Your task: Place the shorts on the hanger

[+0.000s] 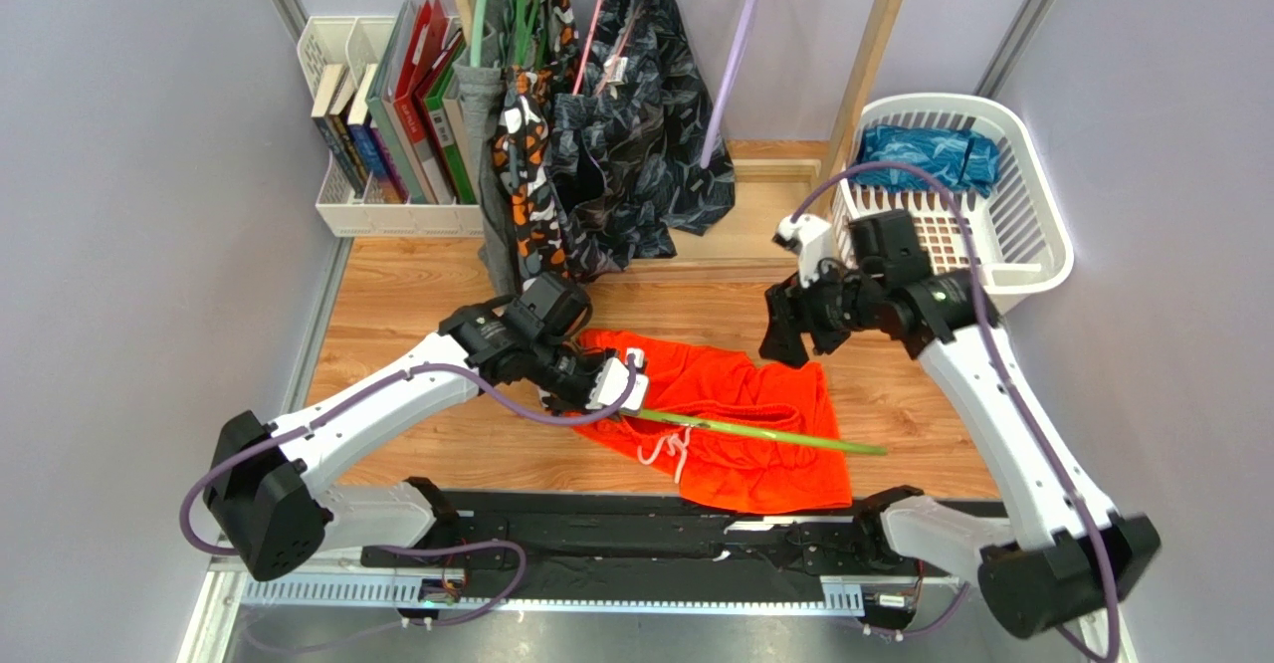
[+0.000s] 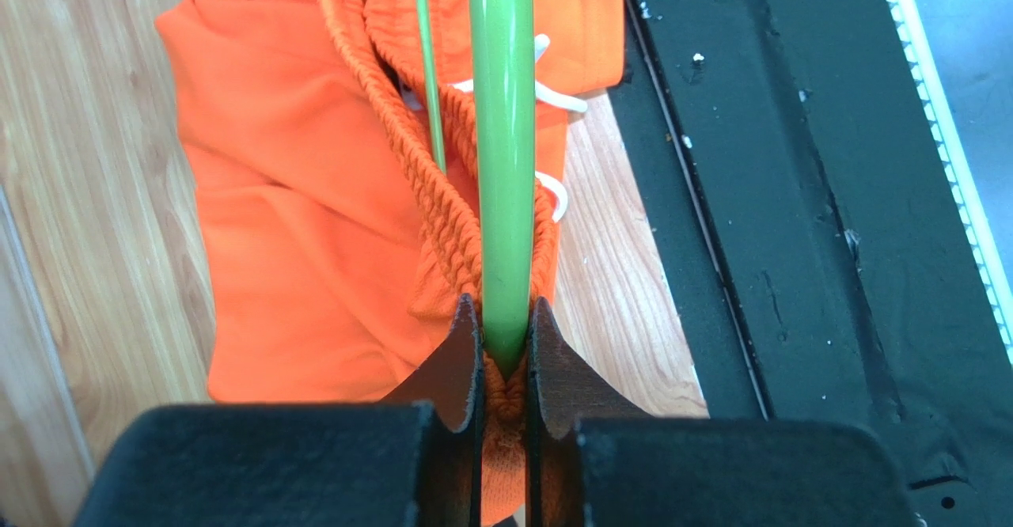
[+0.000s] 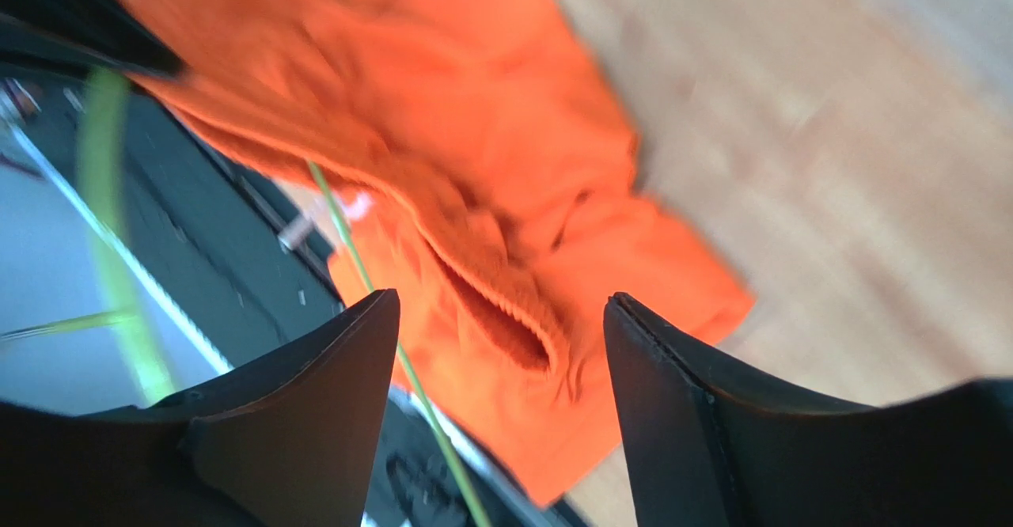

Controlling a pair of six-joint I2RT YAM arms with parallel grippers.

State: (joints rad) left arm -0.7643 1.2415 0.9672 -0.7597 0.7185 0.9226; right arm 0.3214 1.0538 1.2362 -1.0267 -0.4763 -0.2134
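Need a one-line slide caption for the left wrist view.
Left claw shut on the green hanger, its bar running over the orange shorts.

The top view looks steeply down from above; both wrist views sit close, facing down — all share the shorts (image 1: pixel 718 380).

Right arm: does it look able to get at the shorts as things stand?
Probably yes. The right hand is open above the shorts, orange fabric showing straight between its fingers with the hanger's thin bar over it. The hanger, pinched in the left hand, runs close by one finger and might get brushed.
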